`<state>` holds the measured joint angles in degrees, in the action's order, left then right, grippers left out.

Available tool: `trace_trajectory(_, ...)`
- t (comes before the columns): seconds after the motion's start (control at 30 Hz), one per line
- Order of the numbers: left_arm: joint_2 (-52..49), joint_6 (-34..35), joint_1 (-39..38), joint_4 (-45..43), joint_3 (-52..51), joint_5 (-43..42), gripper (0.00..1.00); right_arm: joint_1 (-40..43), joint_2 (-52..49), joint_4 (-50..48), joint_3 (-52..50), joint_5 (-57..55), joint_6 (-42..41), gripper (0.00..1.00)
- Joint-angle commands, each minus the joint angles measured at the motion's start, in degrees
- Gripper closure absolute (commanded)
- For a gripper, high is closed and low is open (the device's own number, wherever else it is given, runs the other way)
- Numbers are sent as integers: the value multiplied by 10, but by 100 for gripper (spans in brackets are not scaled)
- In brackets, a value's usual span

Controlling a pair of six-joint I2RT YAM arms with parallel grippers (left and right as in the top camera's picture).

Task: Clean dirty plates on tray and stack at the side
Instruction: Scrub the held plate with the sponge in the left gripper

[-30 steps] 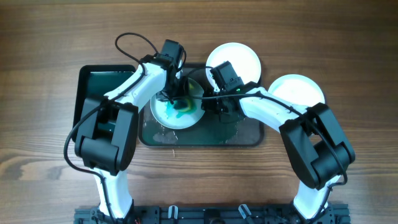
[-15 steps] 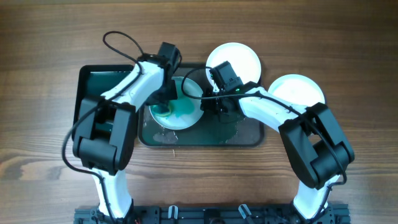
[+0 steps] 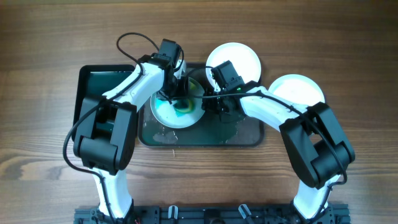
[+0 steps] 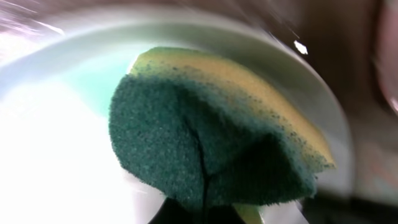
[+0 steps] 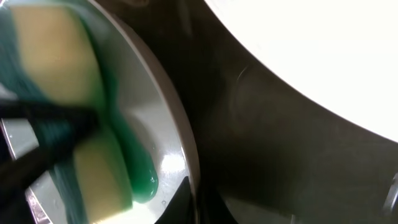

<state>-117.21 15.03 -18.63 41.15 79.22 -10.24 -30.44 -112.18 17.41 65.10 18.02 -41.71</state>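
Observation:
A pale plate smeared with teal-green lies on the left part of the dark tray. My left gripper is shut on the yellow-green sponge and presses it onto the plate. In the left wrist view the sponge covers part of the plate, green side towards the camera. My right gripper is shut on the plate's right rim. In the right wrist view its fingers pinch that rim, with green liquid and the sponge beside them. One clean white plate lies over the tray's back edge, another off the tray, to the right.
A black tub with green liquid stands left of the tray, under the left arm. The nearer white plate also shows in the right wrist view, just past the tray's floor. Bare wooden table surrounds everything.
The left gripper swept the sponge to the plate's left side half a second ago and has now brought it back towards the plate's right. The right gripper has held still on the rim.

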Motion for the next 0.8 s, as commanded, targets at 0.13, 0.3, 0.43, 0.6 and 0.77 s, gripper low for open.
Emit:
trace_trajectory(0.13, -11, 170, 3, 26, -4, 311, 96, -1, -8, 4, 7, 13, 12, 96)
trace_trajectory(0.3, -11, 167, 2, 143, -4, 182, 96, -1, -8, 4, 7, 11, 11, 96)
trace_trajectory(0.43, -11, 90, 2, 209, -4, 84, 96, -1, -8, 3, 7, 11, 11, 96)
trace_trajectory(0.6, -11, -82, 2, 200, -3, -129, 96, -1, -8, 3, 7, 12, 10, 96)
trace_trajectory(0.77, -11, -88, 2, 153, -3, -178, 96, -1, -8, 4, 7, 12, 10, 96)
